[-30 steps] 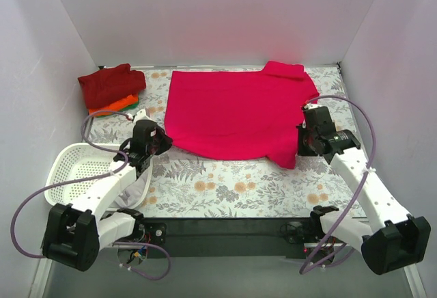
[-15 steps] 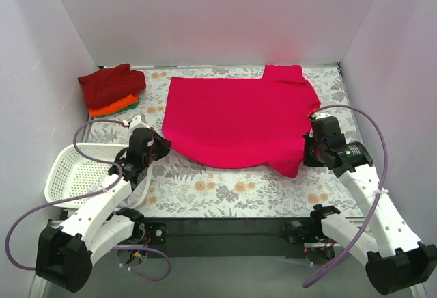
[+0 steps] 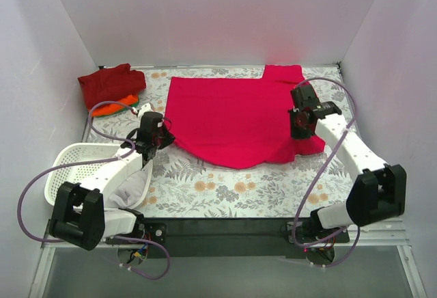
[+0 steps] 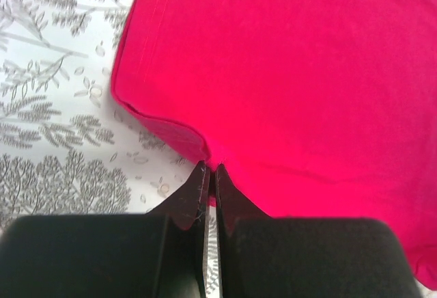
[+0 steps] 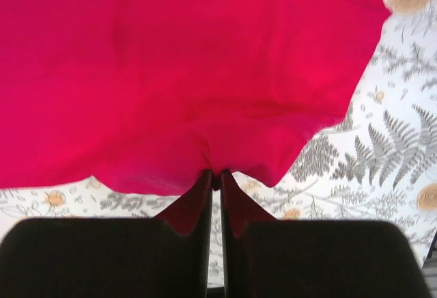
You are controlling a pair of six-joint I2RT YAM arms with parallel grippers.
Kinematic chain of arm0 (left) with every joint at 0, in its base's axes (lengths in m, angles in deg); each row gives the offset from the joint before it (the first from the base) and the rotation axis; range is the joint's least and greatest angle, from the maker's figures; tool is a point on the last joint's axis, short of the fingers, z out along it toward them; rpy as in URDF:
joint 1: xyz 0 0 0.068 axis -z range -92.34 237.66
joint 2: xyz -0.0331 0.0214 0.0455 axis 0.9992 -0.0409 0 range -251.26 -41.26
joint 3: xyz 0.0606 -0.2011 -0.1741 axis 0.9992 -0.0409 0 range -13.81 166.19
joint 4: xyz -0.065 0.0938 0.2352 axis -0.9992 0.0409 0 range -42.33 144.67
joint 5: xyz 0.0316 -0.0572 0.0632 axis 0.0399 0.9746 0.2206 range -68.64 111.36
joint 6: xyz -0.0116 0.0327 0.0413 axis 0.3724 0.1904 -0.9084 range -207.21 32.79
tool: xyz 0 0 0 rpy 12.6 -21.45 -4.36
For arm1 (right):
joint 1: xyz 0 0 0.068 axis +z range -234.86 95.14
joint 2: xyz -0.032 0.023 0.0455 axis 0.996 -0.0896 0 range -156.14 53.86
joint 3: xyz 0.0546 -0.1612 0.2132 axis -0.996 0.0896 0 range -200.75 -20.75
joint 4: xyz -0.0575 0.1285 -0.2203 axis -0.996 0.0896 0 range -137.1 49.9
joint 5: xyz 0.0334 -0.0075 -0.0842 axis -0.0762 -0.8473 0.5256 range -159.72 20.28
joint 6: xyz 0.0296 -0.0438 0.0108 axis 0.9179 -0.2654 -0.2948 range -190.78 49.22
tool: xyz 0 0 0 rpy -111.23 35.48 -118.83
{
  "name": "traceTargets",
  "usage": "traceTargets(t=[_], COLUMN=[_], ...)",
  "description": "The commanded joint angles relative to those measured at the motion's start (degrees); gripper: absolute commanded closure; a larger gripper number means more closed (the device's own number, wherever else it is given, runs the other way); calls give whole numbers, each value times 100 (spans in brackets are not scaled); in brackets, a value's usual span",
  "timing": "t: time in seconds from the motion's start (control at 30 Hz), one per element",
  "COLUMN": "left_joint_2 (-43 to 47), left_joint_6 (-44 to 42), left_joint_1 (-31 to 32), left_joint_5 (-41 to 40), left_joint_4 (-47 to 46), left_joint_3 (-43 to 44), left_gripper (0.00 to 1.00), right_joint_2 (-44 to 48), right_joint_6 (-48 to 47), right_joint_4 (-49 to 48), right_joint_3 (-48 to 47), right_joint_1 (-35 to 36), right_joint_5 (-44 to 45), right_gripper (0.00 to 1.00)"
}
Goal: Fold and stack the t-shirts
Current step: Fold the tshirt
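Two black two-finger grippers, each closed on cloth: the left gripper (image 4: 208, 168) (image 3: 162, 139) has its fingers pressed together on the near-left corner of the bright pinkish-red t-shirt (image 4: 307, 72), where the hem curls into a small fold just beyond the fingertips, while the right gripper (image 5: 214, 173) (image 3: 298, 131) pinches the same shirt's near-right edge, the fabric puckering at its tips. That one bright pinkish-red t-shirt (image 3: 235, 117) (image 5: 171, 59) lies spread across the middle and far part of the floral-printed table (image 3: 239, 185), stretched between the two grippers, its near hem sagging in a curve toward the arms' bases and one short sleeve reaching the far right corner. Three more shirts sit folded in a single pile at the far left corner, well apart from both grippers: a dark red t-shirt (image 3: 109, 85) on top, an orange t-shirt (image 3: 110, 109) beneath it and a sliver of a green t-shirt (image 3: 134, 99) at the pile's right edge. One white plastic lattice basket (image 3: 72, 168) stands at the near left, beside the left arm.
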Motion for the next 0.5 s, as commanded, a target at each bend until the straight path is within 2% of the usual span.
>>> traceTargets(t=[0.0, 0.23, 0.47], left_joint_2=[-99, -750, -1268], left_joint_6=[-199, -366, -506], left_joint_1=[-260, -586, -735], left_joint_5=[153, 558, 892], left_joint_4=[-160, -222, -160], left_joint_3=[397, 907, 1434], left_gripper=[100, 100, 100], right_joint_2=[-565, -1718, -2614], right_joint_6=[-249, -644, -829], right_joint_4=[-336, -328, -293], right_joint_3=[-660, -1925, -2787], right_joint_1=[-121, -525, -850], right_joint_5=[16, -353, -722], right_gripper=[99, 99, 99])
